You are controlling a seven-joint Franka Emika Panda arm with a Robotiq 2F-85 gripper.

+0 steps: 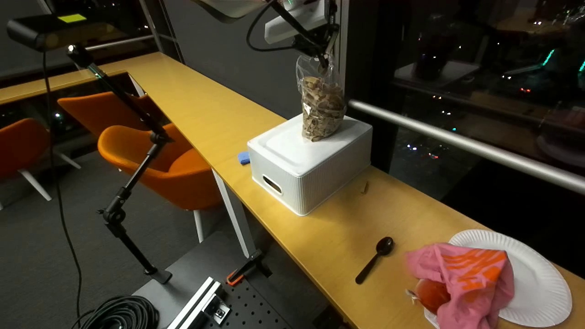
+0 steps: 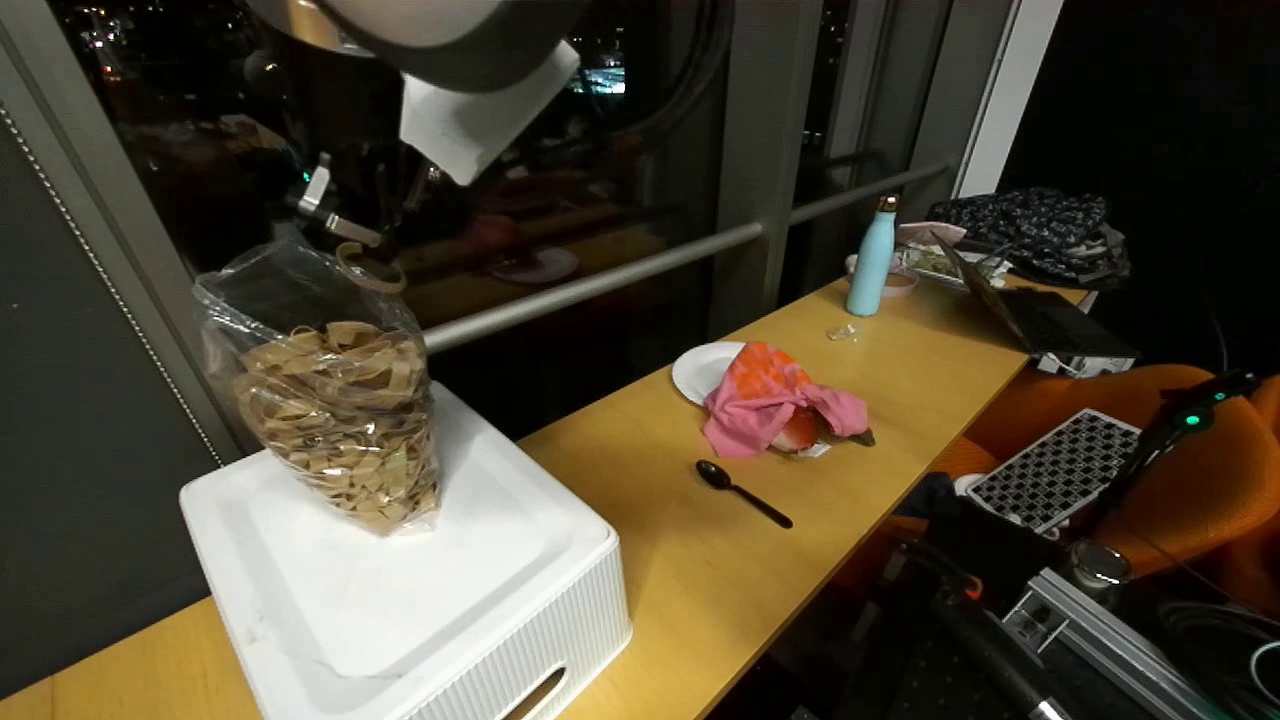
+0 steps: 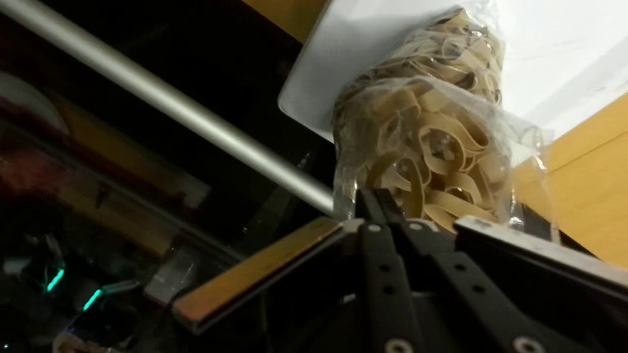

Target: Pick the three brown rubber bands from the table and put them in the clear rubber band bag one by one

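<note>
Your fingers [image 3: 385, 206], clenched on a brown rubber band [image 3: 418, 189], hang by the mouth of the clear rubber band bag [image 2: 285, 298], which stands atop the white box [image 2: 330, 600]. Let go off-centre and the limp rim could deflect the band outside; snag that film while lifting away and the bag may topple. Another band [image 1: 365, 188], apparently, lies on the worktop [image 1: 331, 242].
</note>
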